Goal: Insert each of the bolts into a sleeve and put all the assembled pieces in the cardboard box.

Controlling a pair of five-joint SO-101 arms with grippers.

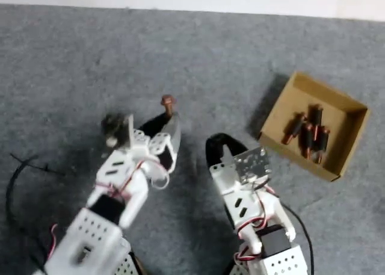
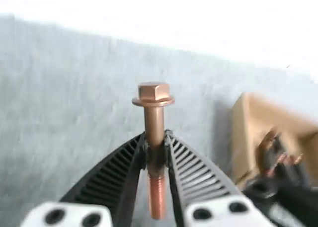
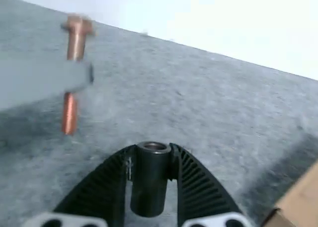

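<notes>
The left gripper [image 2: 155, 137] is clamped on a copper bolt [image 2: 154, 115], head up. It is left of the right gripper [image 3: 151, 155], which pinches a black sleeve [image 3: 149, 182] upright. Far right on the grey mat [image 1: 210, 52] sits the cardboard box [image 1: 331, 92], with several assembled pieces [image 1: 308, 133] inside. A black cable [image 1: 9, 188] loops at the near left.

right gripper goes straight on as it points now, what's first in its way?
Way looks free: ahead of the right gripper, shut on the sleeve, lies grey mat. The bolt in the left gripper sits off to one side, though depth is unclear.
</notes>
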